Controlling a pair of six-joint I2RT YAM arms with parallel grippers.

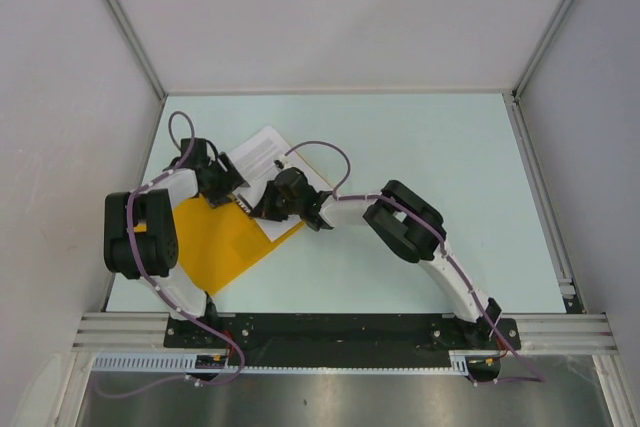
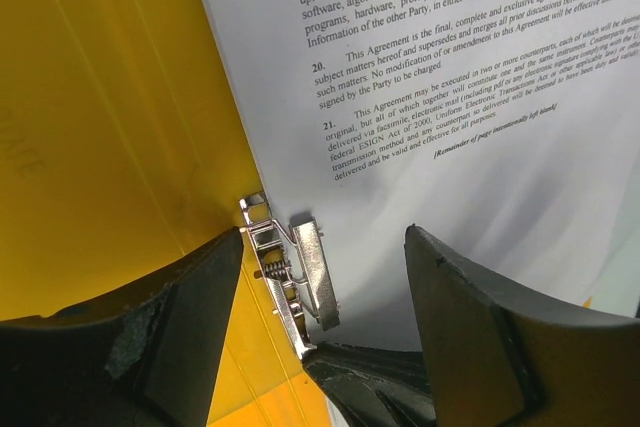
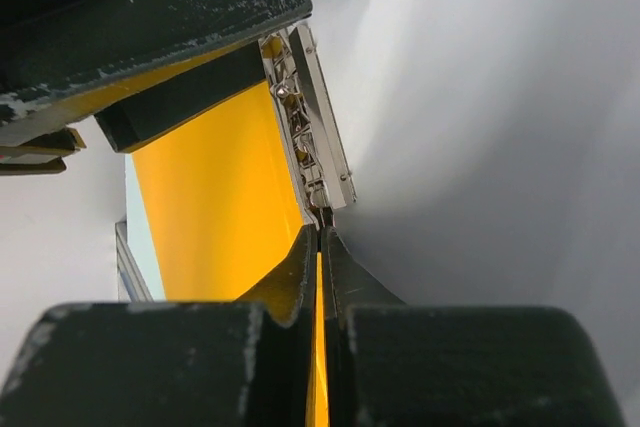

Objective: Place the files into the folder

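Note:
The orange-yellow folder lies open at the table's left, with a metal spring clip along its spine. The white printed files lie on its far half, with text showing in the left wrist view. My left gripper is open, its fingers either side of the clip and just above it; in the top view it is over the folder's far edge. My right gripper is shut at the near end of the clip, on the folder's spine; in the top view it is over the paper.
The left gripper's black finger hangs close above the right gripper. A grey wall stands left of the folder. The pale table stretches to the right, with a metal rail along its right edge.

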